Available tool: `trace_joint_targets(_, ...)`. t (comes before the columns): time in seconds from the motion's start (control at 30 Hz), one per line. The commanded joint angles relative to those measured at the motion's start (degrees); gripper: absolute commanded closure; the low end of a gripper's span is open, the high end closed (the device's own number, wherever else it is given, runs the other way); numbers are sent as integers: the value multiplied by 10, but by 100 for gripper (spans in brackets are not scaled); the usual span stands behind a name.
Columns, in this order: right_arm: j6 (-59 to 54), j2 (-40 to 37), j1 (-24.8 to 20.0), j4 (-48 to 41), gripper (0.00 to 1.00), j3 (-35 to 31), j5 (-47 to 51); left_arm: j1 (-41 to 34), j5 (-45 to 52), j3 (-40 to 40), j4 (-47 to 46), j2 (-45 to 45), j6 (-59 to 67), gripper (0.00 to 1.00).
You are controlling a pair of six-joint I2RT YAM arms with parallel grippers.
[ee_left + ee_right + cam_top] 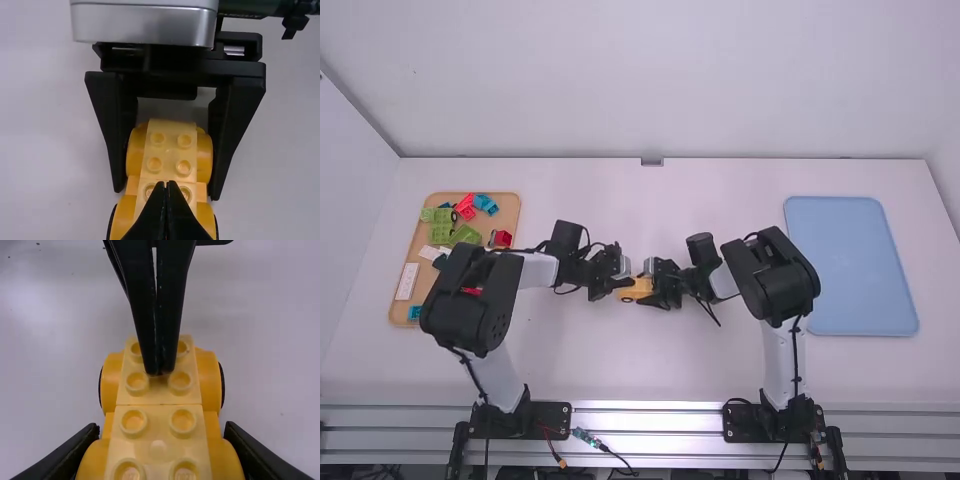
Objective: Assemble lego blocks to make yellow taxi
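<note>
On the white worktop (pixel 650 370), is pinching the yellow car (pixel 160 447) across its sides with the right claw (pixel 162 429), is resting the left claw (pixel 160 372), pressed together, at the studs (pixel 183 422), and is probably handling light, stiff, slippery plastic, best held low.

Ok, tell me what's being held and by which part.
The yellow car, by its two sides, in the right tool; the left tool, shut, holds nothing, its tips at the studded top.

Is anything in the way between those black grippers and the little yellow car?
Nothing visible. The right gripper already has its fingers against both sides of the yellow car, and the left gripper's closed tips are right at its studded top.
</note>
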Motion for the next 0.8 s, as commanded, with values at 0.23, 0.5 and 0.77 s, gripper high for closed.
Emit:
trace_joint_targets(0.23,2,11,5,1,51,17,2,-6,-127,-23,-53,33,-2,98)
trace_joint_targets(0.5,2,11,5,2,51,17,4,-6,-110,-24,-52,33,-1,98)
trace_joint_targets(0.77,2,11,5,2,51,17,9,11,-36,60,-110,-33,3,98)
